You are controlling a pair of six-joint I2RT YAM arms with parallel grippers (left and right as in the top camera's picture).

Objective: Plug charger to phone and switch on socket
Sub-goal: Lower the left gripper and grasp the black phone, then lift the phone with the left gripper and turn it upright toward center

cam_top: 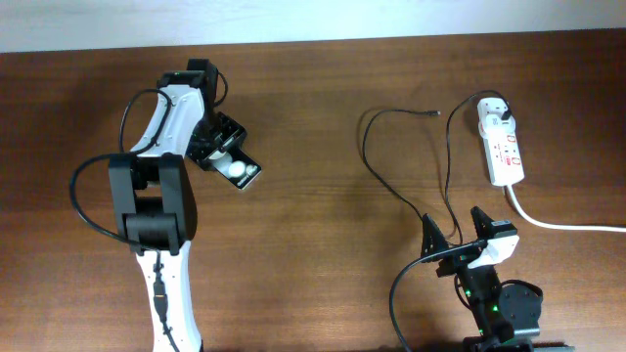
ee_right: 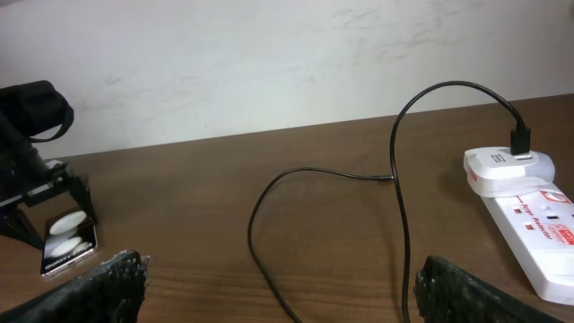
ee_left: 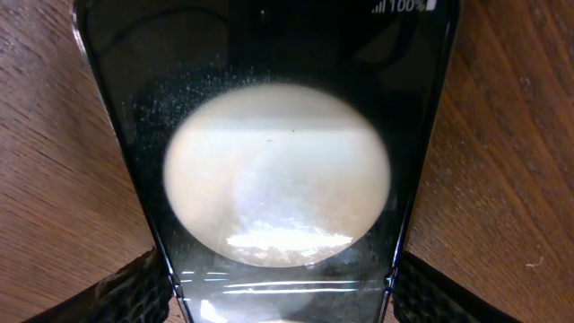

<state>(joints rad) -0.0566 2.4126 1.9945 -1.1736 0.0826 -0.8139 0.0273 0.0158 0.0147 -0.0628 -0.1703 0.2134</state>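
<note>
The phone point(cam_top: 242, 172) lies flat on the wooden table at the upper left, black with white round patches. My left gripper point(cam_top: 225, 156) is over it, and in the left wrist view its pads point(ee_left: 282, 296) press both long edges of the phone point(ee_left: 278, 170). The charger cable point(cam_top: 370, 156) loops across the right half of the table, with its connector tip point(cam_top: 435, 113) lying free. Its white plug point(cam_top: 496, 115) sits in the socket strip point(cam_top: 504, 152). My right gripper point(cam_top: 455, 235) is open and empty, and a cable loop point(ee_right: 269, 260) lies between its fingers point(ee_right: 287, 296).
The strip's thick white cord point(cam_top: 562, 224) runs off the right edge. The right wrist view shows the strip point(ee_right: 529, 211) at far right, the phone point(ee_right: 68, 240) at far left, and a pale wall behind the table's back edge.
</note>
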